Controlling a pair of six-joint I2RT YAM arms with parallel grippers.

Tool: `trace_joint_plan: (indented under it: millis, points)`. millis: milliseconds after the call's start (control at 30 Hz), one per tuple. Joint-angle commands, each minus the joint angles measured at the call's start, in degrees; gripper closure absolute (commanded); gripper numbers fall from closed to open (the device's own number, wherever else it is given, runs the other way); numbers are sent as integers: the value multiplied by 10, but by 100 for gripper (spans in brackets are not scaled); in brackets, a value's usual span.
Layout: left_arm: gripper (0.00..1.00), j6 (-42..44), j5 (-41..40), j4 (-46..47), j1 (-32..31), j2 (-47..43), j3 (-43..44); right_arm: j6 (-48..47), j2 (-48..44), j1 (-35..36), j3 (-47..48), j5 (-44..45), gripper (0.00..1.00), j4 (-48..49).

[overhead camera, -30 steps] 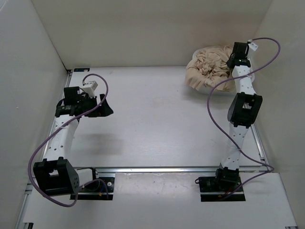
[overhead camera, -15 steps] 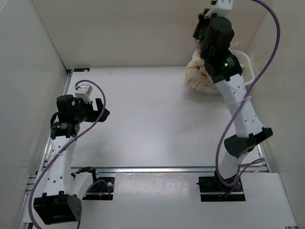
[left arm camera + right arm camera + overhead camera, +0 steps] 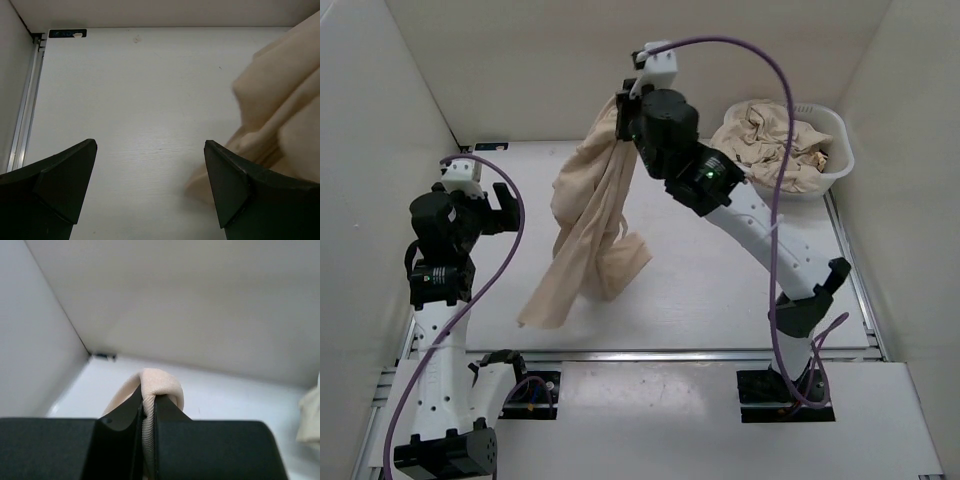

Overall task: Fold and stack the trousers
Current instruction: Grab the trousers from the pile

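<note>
Beige trousers (image 3: 588, 225) hang pinched in right jaws.

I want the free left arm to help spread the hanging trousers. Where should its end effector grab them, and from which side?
Probably the lowest hanging end of the trousers, coming in from the robot's left. The right end effector pinches the top, so the fabric dangles long, and the open left end effector faces it.
</note>
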Motion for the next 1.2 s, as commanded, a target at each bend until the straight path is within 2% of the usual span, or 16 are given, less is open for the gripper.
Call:
trace_joint_plan:
  millis: [0, 133, 200, 267, 300, 333, 433, 467, 500, 567, 700, 833, 933, 1067, 1100, 1167]
  points:
    - [0, 0, -19, 8, 2, 2, 16, 87, 24, -4, -35, 41, 100, -92]
    - [0, 0, -24, 1, -4, 13, -7, 172, 45, -40, -49, 49, 100, -210]
    - [0, 0, 8, -16, -9, 20, -7, 188, 50, -55, -56, 49, 92, -261]
    - [0, 0, 52, -77, -20, 40, -7, 188, 43, -76, -72, -2, 35, -271]
    - [0, 0, 113, -109, -25, 48, -7, 173, 43, -83, -86, -43, 12, -278]
    - [0, 0, 138, -142, -33, 58, -7, 163, 43, -95, -86, -81, 1, -288]
    - [0, 0, 106, -186, -88, 113, -32, 189, 49, -120, -81, -75, 1, -363]
    - [0, 0, 90, -186, -104, 126, -43, 229, 27, -133, -98, -69, 1, -374]
    - [0, 0, 62, -192, -136, 142, -52, 249, 9, -148, -169, -69, 1, -374]
    - [0, 0, 49, -180, -162, 148, -82, 283, -65, -194, -276, -117, 2, -321]
    - [0, 0, 8, -115, -209, 195, -122, 348, -155, -271, -543, -261, 17, -181]
    - [0, 0, -54, -42, -232, 257, -161, 334, -125, -276, -575, -314, 17, -140]
    - [13, 0, -127, 7, -232, 310, -166, 319, -67, -276, -540, -344, 11, -140]
    - [39, 0, -158, 12, -232, 347, -149, 313, 3, -281, -501, -372, 8, -140]
    - [55, 0, -158, 12, -232, 354, -142, 313, 28, -281, -495, -379, 8, -135]
    - [70, 0, -165, 12, -232, 360, -136, 318, 51, -281, -483, -393, 8, -128]
